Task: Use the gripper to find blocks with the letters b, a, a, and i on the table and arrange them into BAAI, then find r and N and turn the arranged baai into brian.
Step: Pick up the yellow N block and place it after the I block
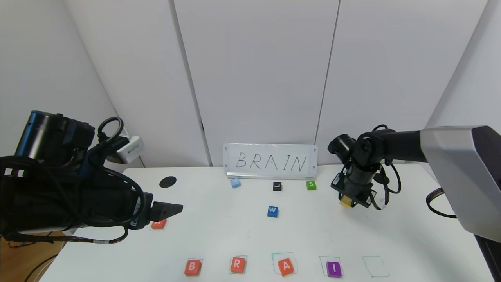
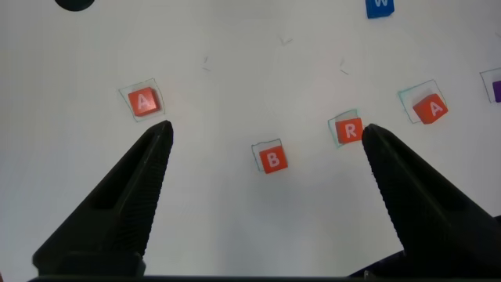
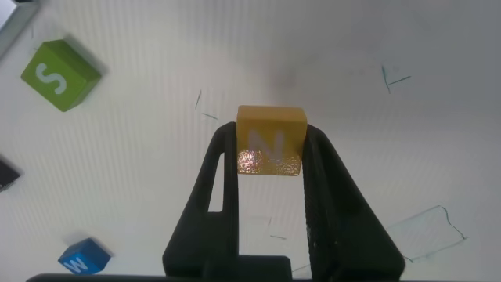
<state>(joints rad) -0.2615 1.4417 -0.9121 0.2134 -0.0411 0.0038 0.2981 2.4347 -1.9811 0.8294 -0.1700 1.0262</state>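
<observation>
Yellow N (image 3: 271, 149) sits clamped in your right pincer (image 1: 346, 202), lifted off the surface (image 1: 391, 235). Loose grip could drop it short of the empty square (image 1: 375, 266) below; left pincer (image 2: 266, 149) idles apart.

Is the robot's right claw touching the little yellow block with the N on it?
Touching. In the right wrist view, the right gripper has both black fingers pressed against the sides of the small pale yellow square N block, pinching it above the white table.
</observation>
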